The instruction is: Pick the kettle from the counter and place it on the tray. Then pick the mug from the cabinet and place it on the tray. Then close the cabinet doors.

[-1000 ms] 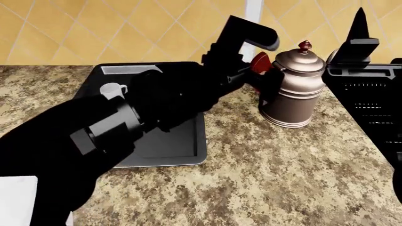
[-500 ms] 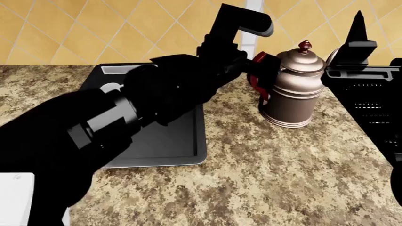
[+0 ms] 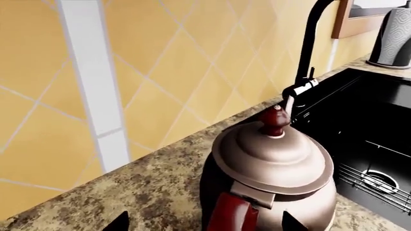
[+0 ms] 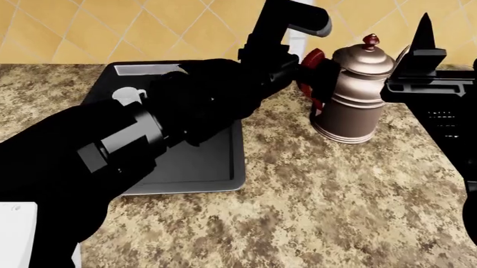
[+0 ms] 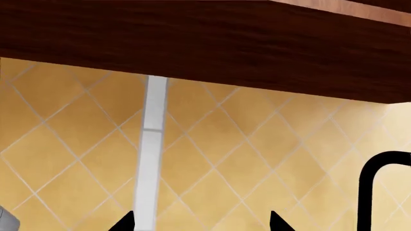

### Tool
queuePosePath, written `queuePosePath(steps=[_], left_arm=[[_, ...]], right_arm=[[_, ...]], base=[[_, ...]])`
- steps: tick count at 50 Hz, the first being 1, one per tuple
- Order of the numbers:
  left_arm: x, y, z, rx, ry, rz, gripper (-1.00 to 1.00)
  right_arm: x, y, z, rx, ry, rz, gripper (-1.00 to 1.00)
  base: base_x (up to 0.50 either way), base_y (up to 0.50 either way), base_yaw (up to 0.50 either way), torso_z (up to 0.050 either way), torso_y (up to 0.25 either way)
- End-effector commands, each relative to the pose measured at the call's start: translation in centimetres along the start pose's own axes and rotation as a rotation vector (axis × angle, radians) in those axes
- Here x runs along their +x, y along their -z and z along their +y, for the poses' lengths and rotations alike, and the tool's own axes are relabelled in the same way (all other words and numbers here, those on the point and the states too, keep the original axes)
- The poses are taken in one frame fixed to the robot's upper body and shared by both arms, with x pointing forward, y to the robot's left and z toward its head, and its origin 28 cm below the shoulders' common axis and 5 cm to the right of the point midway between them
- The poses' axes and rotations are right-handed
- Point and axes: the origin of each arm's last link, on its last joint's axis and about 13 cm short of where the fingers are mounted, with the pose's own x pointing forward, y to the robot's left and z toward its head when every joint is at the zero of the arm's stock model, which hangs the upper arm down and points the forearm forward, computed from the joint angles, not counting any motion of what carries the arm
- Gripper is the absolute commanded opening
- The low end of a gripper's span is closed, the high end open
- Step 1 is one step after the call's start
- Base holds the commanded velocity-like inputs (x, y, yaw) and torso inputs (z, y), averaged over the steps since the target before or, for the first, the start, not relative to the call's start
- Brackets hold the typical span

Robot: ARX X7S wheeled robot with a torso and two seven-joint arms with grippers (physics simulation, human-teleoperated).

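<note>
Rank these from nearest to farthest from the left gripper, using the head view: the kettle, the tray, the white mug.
1. The kettle: its red handle sits at the left gripper, on the counter.
2. The tray: under the left arm.
3. The mug: at the tray's far left.

A: Kettle?
B: Ribbed metal, copper-pewter, soft satin sheen; handle and lid knob glossy dark red.

A: Counter?
B: Speckled beige-brown granite, polished look.

A: Tray?
B: Dark grey, smooth, matt, with a lighter rim.

A: Wall and cabinet?
B: Smooth yellow tile; dark wood with visible grain.

A: Sink?
B: Glossy black, with a matt black faucet.
</note>
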Motion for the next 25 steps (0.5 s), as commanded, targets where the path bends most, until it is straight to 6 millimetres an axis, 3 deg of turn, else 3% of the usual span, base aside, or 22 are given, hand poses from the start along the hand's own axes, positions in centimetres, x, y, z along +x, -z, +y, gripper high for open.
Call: queuePosePath(steps=[1, 5, 25], left_arm=[[0.03, 0.23, -0.13, 0.006, 0.018, 0.001, 1.00], [0.04, 0.45, -0.37, 0.007, 0.041, 0.006, 1.00], [0.00, 0.74, -0.66, -0.008, 0.079, 0.026, 1.00]], right_arm=[[0.05, 0.22, 0.04, 0.002, -0.001, 0.004, 1.00], [0.07, 0.33, 0.02, 0.003, 0.001, 0.007, 1.00], [0.03, 0.62, 0.05, 0.006, 0.001, 0.014, 1.00]], base=[[0.00, 0.00, 0.00, 0.009, -0.250], [0.00, 0.00, 0.00, 0.009, -0.199], [0.00, 0.00, 0.00, 0.000, 0.000]])
